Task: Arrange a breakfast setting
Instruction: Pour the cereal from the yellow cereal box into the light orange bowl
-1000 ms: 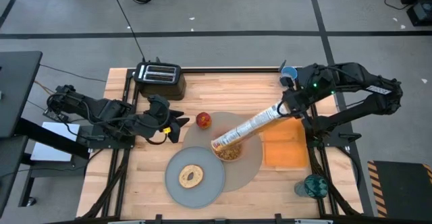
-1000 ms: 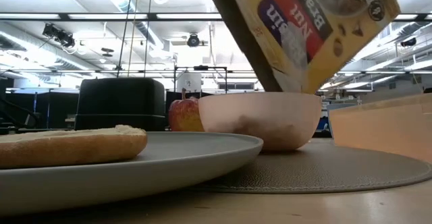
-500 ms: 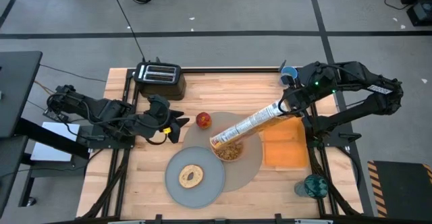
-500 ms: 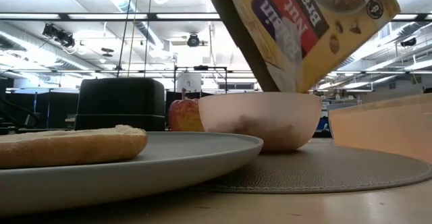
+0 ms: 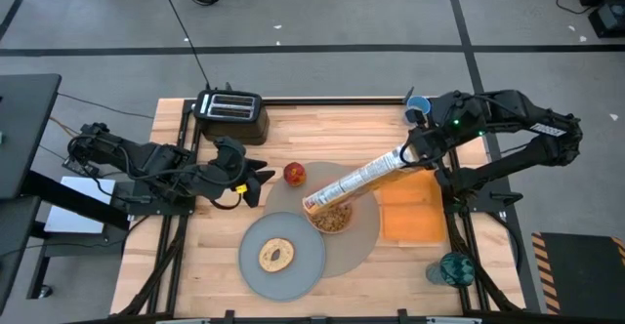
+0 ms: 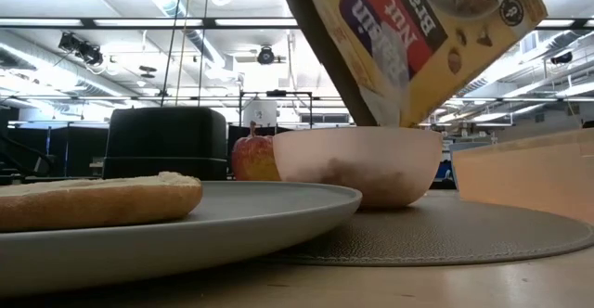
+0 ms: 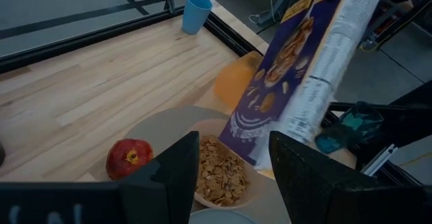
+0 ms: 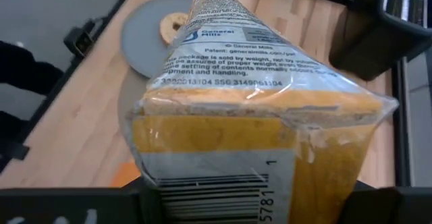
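cereal box (image 5: 356, 184), light, thin-walled and easily crushed, hangs tilted mouth-down over the pink bowl (image 5: 332, 219), right claw (image 5: 415, 154) clamped on its base, the best hold; left claw (image 5: 256, 181) waits apart.

One plate (image 5: 305, 263), one bowl (image 5: 335, 220), one cereal box (image 5: 356, 185), one apple (image 5: 295, 174), one bagel (image 5: 276, 256), two cups (image 5: 418, 105), one toaster (image 5: 230, 108), two arms.

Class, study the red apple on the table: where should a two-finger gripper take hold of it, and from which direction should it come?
Grip the red apple across its widest middle, coming straight down from above. It sits upright and alone on the edge of the placemat, so both flanks look free. The idle left gripper sits nearest; the right gripper is holding the tilted cereal box.
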Tool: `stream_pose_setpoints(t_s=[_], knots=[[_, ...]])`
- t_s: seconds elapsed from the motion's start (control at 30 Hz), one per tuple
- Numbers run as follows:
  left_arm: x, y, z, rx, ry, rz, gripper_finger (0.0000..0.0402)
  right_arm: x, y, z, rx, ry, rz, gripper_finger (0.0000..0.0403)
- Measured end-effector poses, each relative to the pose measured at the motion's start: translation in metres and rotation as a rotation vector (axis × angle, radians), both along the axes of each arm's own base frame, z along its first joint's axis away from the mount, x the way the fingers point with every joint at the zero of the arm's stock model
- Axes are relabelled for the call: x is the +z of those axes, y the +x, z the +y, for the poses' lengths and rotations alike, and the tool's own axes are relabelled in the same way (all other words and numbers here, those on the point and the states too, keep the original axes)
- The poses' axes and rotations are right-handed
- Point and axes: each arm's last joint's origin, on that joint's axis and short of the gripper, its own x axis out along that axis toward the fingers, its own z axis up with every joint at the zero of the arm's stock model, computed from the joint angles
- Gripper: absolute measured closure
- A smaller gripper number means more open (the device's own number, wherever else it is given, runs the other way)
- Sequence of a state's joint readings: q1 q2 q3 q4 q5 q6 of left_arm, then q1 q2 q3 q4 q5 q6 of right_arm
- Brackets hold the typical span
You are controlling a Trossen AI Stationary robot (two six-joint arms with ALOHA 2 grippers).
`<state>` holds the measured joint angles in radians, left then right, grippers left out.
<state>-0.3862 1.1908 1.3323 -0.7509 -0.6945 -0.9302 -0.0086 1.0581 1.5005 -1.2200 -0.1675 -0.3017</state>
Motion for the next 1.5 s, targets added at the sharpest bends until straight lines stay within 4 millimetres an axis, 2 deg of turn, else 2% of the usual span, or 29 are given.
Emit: stream_pose_setpoints(t_s=[0.33,0.43,0.53,0.63,0.73,0.97,1.07,1.17,1.27,1.4,1.5], knots=[[0.002,0.001,0.000,0.000,-0.009,-0.023,0.0214,0.001,-0.005,-0.002,-0.025,-0.006,-0.006,0.0250],[0.006,0.001,-0.001,-0.012,-0.002,-0.054,0.0214,0.003,-0.005,-0.001,-0.002,0.012,-0.026,0.0250],[0.010,0.003,-0.001,-0.027,0.016,-0.084,0.0214,0.002,-0.007,-0.003,-0.049,0.008,-0.023,0.0250],[0.014,0.004,-0.002,-0.043,0.033,-0.117,0.0214,0.000,-0.007,-0.001,-0.001,0.049,-0.010,0.0250],[0.019,0.006,-0.003,-0.056,0.049,-0.156,0.0214,0.001,-0.009,-0.002,-0.046,0.040,-0.018,0.0250],[0.045,0.012,-0.005,-0.097,0.138,-0.369,0.0214,0.002,-0.015,-0.001,-0.034,0.082,-0.057,0.0250],[0.060,0.013,-0.006,-0.136,0.208,-0.479,0.0214,-0.008,-0.017,0.000,-0.041,0.120,-0.081,0.0251],[0.073,0.009,-0.006,-0.171,0.267,-0.569,0.0214,-0.021,-0.023,0.000,-0.064,0.141,-0.077,0.0251],[0.084,0.000,-0.006,-0.199,0.320,-0.576,0.0214,-0.024,-0.036,0.000,-0.101,0.167,-0.148,0.0251],[0.102,-0.027,-0.001,-0.219,0.373,-0.543,0.0214,-0.034,-0.057,0.000,-0.146,0.211,-0.219,0.0251],[0.106,-0.046,0.005,-0.173,0.382,-0.493,0.0214,-0.047,-0.073,-0.001,-0.198,0.248,-0.261,0.0251]])
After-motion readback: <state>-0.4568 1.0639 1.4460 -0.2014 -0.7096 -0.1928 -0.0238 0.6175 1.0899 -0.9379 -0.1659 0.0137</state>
